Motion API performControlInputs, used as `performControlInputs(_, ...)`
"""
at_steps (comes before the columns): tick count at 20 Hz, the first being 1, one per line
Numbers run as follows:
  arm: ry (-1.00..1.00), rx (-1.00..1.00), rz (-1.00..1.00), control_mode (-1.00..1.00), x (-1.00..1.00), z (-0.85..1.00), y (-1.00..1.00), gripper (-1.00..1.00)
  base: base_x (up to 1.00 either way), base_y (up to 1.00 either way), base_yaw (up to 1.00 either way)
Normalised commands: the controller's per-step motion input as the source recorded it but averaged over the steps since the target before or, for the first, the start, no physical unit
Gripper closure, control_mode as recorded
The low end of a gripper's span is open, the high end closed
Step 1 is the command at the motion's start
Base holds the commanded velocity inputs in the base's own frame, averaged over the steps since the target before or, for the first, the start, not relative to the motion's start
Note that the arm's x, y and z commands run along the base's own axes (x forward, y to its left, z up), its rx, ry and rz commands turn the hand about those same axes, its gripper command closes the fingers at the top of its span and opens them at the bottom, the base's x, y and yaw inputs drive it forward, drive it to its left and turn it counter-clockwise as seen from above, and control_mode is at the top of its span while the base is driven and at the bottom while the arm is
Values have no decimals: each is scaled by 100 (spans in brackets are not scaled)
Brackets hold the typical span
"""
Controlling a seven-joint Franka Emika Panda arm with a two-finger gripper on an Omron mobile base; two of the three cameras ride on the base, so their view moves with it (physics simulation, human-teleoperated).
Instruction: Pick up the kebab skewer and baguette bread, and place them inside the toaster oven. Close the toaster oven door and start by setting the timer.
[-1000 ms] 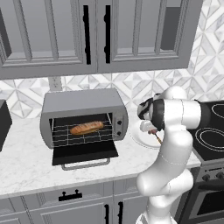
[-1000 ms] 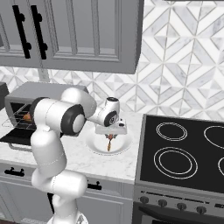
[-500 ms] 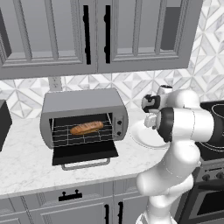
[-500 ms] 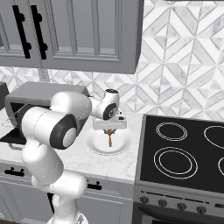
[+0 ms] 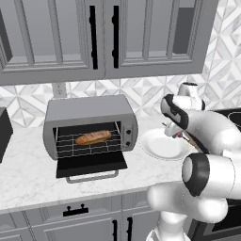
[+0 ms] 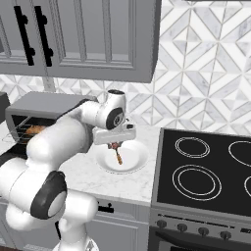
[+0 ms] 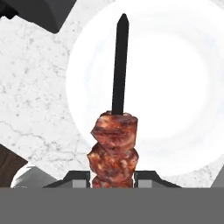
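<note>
Skewer lifted off the plate.

The hand (image 7: pixel 112 177) is clamped on the thin dark kebab skewer (image 7: pixel 114 144) with reddish-brown meat chunks, above the round white plate (image 6: pixel 132 164); it's raised presumably to carry toward the open grey toaster oven (image 5: pixel 87 115), where the golden-brown baguette bread (image 5: pixel 93 137) lies on the rack.

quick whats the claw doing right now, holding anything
Claw: closed on the kebab skewer, held above the white plate.
</note>
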Motion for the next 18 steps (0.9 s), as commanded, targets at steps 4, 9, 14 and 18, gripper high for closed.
performControlInputs(4,-5,0,29,-100,-63,61,48,100,0,0,0)
performControlInputs(9,-6,-1,29,-100,-72,58,78,100,0,0,0)
performControlInputs(14,-4,-2,31,-100,-44,52,96,100,0,0,0)
performControlInputs(18,0,-8,34,-100,-24,44,100,100,0,0,0)
